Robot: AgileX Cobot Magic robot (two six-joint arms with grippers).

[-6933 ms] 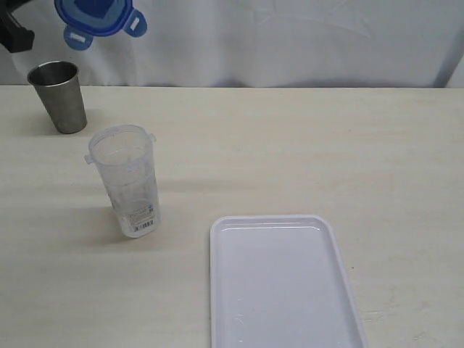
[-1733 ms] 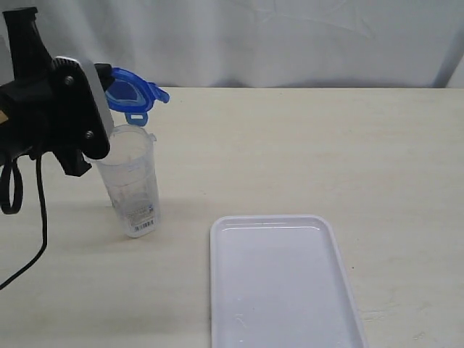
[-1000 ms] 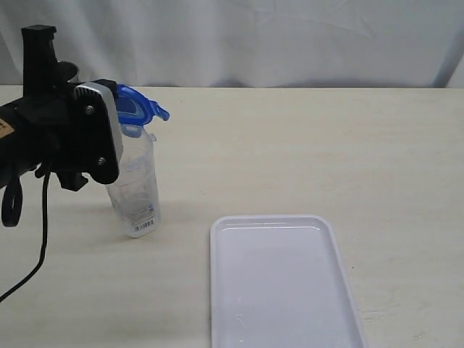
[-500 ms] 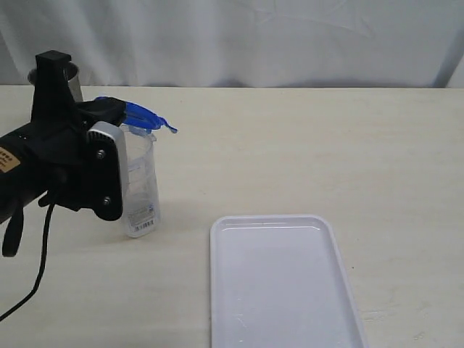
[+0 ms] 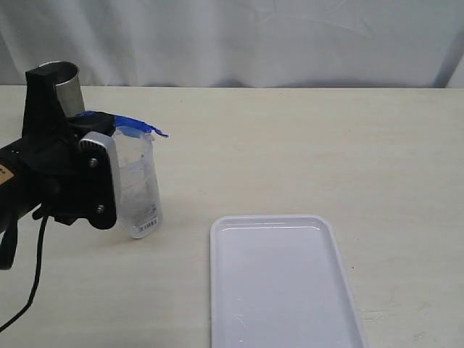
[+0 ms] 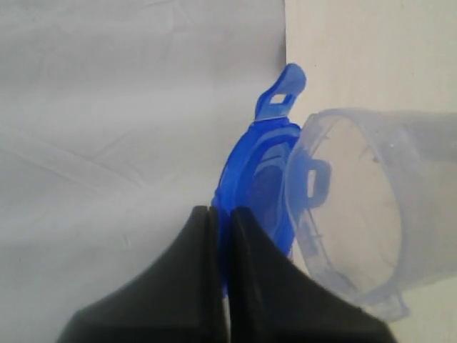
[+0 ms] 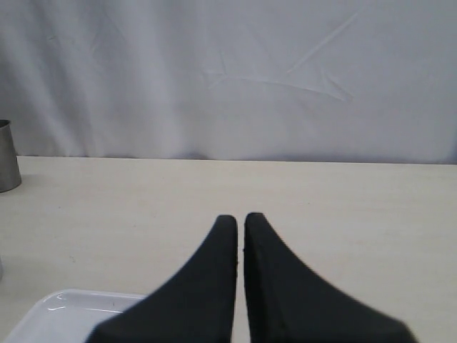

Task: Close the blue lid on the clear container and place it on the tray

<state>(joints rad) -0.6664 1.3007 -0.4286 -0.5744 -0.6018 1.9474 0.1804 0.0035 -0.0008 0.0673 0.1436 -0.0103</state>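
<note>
- you'll see a grey steel cup (image 5: 67, 78) standing upright at the counter's far left, partly hidden.
- your pale wood-grain counter (image 5: 312, 152) ends at a white cloth backdrop (image 5: 275, 40).

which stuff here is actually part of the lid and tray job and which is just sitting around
In the job:
- blue lid, pinched in the left pincer
- clear container, lid at its rim
- tray, nothing on it

Just lying about:
- grey steel cup, partly hidden behind the left arm
</note>
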